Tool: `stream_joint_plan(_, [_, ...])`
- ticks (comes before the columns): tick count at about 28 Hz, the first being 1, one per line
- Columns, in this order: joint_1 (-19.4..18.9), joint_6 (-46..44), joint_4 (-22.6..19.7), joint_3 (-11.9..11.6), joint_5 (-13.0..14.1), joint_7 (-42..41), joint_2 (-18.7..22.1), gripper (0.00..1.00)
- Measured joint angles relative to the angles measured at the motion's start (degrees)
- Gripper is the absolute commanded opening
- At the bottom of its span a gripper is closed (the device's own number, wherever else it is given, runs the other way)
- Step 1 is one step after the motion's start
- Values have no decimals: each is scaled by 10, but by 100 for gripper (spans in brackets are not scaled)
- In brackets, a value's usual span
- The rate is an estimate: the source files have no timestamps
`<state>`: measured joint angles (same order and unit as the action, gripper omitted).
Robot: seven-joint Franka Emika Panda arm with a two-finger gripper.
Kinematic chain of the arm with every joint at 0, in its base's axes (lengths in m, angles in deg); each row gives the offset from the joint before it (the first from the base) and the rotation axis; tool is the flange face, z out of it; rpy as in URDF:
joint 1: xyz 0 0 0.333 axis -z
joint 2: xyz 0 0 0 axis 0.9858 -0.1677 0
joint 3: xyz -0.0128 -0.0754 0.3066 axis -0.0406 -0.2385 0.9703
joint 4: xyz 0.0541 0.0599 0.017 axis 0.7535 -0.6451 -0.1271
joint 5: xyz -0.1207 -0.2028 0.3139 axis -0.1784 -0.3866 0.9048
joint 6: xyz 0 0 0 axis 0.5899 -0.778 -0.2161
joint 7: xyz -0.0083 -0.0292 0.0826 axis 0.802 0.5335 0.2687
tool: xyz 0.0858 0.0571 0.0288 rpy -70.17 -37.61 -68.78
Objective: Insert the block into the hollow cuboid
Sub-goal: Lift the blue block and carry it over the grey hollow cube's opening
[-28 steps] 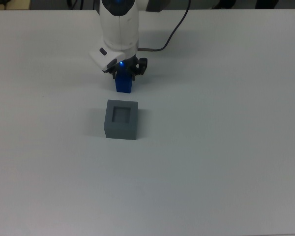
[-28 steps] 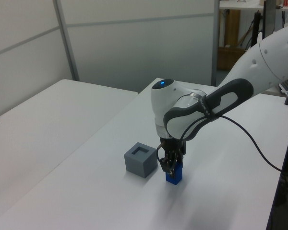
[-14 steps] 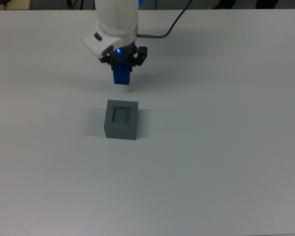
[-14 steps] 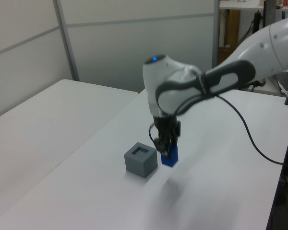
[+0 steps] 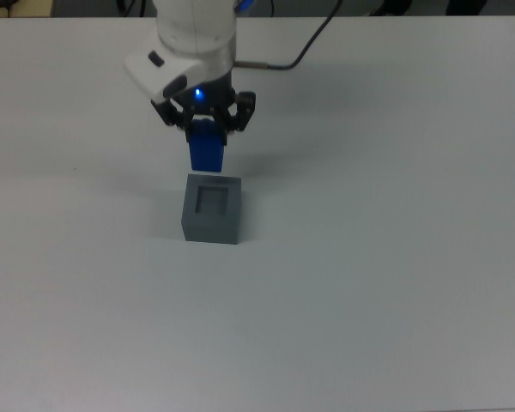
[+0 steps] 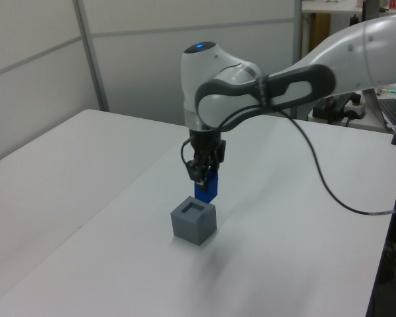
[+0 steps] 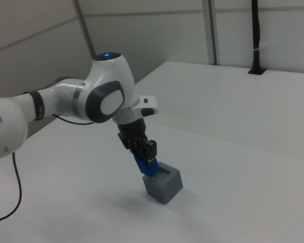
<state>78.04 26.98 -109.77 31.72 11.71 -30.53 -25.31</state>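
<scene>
**A:** Where is the block right now?

**B:** The bright blue block [image 5: 207,151] is off the desk [image 5: 395,257], clamped between the two fingers of the pincer [image 5: 205,126]. In the top view it hangs just above the upper edge of the hollow cuboid [image 5: 212,209]. In the left view its lower end sits just behind the box's far rim.

**A:** And the box itself?

**B:** The grey hollow cuboid stands on the white desk, its square recess facing up with nothing in it. In the right view the block [image 7: 145,164] is tilted and its lower corner looks very close to the box's [image 7: 163,185] rim; I cannot tell whether they touch.

**A:** What about the arm?

**B:** The white arm [image 6: 264,86] reaches in from the top view's upper edge, with a small blue light glowing above the pincer.
</scene>
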Motion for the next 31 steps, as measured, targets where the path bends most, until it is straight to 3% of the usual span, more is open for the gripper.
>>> stream_joint_plan(9, [0, 7, 54, 0, 0, 25, -71, 3])
stream_joint_plan(31, [0, 26, 57, 0, 0, 30, -91, 8])
